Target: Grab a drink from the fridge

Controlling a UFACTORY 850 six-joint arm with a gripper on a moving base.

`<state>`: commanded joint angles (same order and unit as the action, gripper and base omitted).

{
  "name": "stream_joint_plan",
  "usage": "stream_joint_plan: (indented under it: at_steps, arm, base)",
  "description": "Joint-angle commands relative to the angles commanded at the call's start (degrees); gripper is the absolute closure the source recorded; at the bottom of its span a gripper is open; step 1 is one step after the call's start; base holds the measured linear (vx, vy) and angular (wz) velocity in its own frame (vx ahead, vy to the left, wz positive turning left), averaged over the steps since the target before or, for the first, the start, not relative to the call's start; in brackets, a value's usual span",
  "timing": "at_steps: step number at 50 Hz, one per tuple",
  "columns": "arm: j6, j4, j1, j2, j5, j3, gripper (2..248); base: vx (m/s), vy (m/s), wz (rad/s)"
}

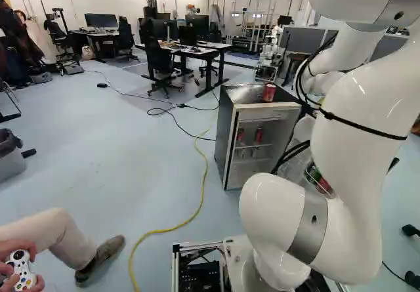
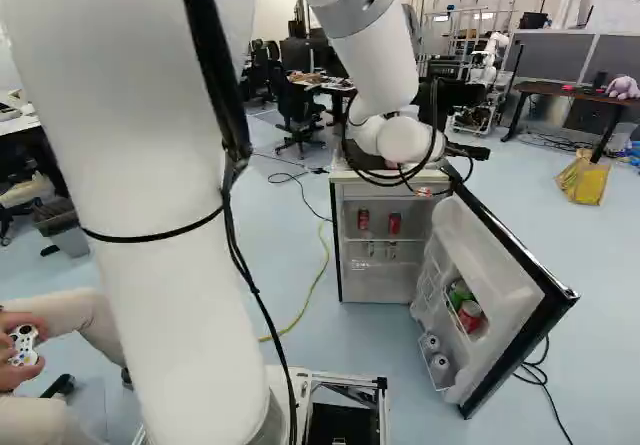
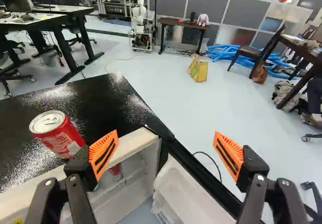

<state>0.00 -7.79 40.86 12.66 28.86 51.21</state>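
Claw [image 2: 470,152]: mine stands spread, the orange pads [image 3: 103,153] well apart and holding nothing.
Red can [image 3: 58,133]: it stands upright on the fridge top [image 3: 30,108], lid end up, its long axis running straight up from the surface. It sits outside my gap, beside one of my fingers.
Front rim [image 3: 136,146]: pale, close to the foot of the can; that same finger overlaps it in my wrist view.
Room on top: bare dark surface reaches behind the can and along toward the hinge side.
Fridge door [image 2: 510,305]: swung wide; its dark edge runs slantwise across the space between my fingers, with floor [image 3: 186,108] beyond.
Shelf cans [image 2: 394,223]: two red ones, upright, with space between them inside the open front.
Door rack [image 2: 462,320]: it carries a green can [image 2: 460,293] and another red one [image 2: 470,315] close together.
Yellow cable [image 1: 197,217]: on the floor, apart from the fridge's side.
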Motion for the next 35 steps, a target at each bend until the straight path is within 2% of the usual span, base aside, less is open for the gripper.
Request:
stream_joint_plan:
  at_steps: [35]
  arm:
    - [0.0, 0.01, 4.85, 1.22, -11.34, 6.06, 3]
  base:
    - [0.0, 0.0, 0.0]
